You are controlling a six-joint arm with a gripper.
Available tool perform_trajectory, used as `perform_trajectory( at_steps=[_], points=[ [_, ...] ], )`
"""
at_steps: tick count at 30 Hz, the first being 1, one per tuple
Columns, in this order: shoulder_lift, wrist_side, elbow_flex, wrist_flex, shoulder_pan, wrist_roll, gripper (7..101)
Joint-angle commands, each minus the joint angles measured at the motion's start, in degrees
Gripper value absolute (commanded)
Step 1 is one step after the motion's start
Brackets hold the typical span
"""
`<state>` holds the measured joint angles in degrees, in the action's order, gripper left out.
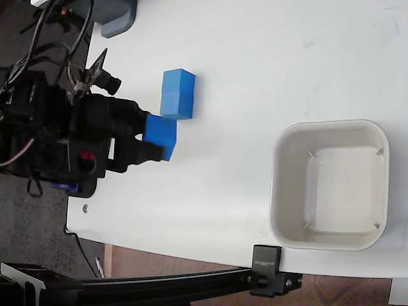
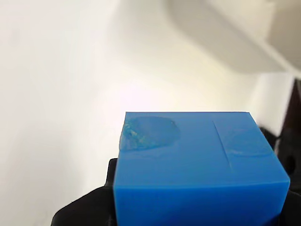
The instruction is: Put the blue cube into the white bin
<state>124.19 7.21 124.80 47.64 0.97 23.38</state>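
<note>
While the blue cube (image 1: 160,136) sits clamped between the closed gripper (image 1: 141,138) fingers beside the two stacked blue cubes (image 1: 178,94), you are at the carry step: next, swing it across the table (image 1: 255,64) over the white bin (image 1: 278,191) and release.

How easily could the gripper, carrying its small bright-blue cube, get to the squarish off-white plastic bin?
Probably yes: the gripper holds the small bright-blue cube, and only bare white table lies between it and the open, empty squarish off-white plastic bin. The stacked blue cubes sit aside.
</note>
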Motion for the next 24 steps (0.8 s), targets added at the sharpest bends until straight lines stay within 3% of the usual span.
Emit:
perform_trajectory(
  at_steps=[1, 5, 11, 18, 24],
  points=[
    [-0.1, 2.5, 0.3, -20.9, -2.0, -5.4, 26.3],
    [-6.5, 1.9, 0.1, -35.6, -3.4, -7.6, 26.6],
    [-20.8, -0.7, -5.5, -49.0, -4.9, -12.2, 26.6],
    [-34.5, -1.4, -14.6, -55.4, -5.1, -14.1, 27.2],
    [-45.6, -2.7, -26.3, -56.6, -6.2, -14.1, 29.6]
  ],
)
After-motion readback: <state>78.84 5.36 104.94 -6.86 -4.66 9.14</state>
